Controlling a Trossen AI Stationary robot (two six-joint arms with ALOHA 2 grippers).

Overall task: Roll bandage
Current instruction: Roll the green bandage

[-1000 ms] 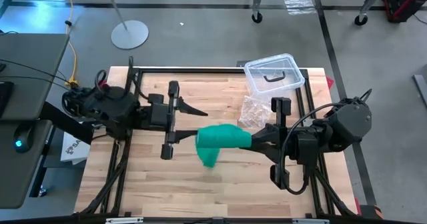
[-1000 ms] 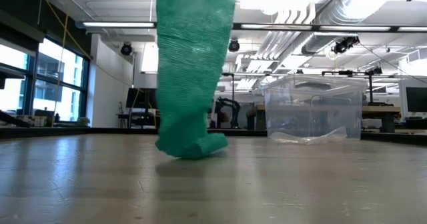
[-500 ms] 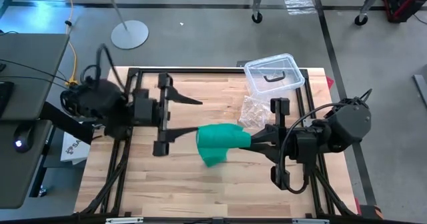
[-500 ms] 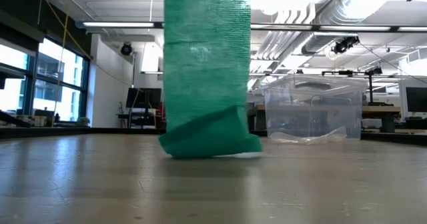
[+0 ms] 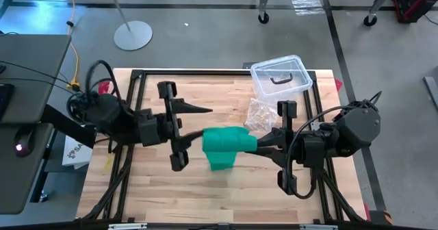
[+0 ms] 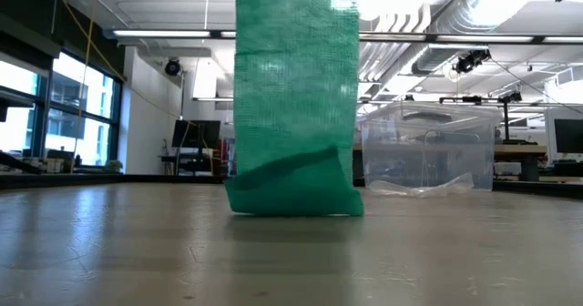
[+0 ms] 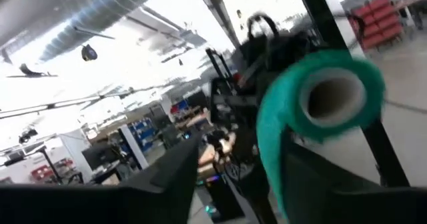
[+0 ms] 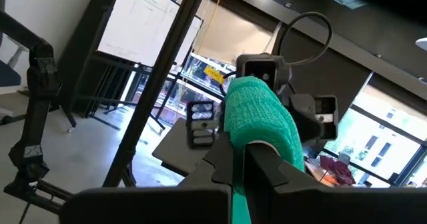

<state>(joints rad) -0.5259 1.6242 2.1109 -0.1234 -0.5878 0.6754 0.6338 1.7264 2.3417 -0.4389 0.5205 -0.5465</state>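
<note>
Left arm back at bandage roll
Right gripper jaws clamp bandage mid-desk; left gripper jaws narrowed, tail straightened, rolling can resume.

bandage: top cut off in low view | left wrist view: blurred

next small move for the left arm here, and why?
Probably bring the left gripper in to pinch the hanging strip just below the roll. The right gripper is shut on the rolled end of the bandage, held above the table; the loose tail hangs straight down, its end folded on the wood. The left fingers stand open beside it, gripping nothing.
</note>
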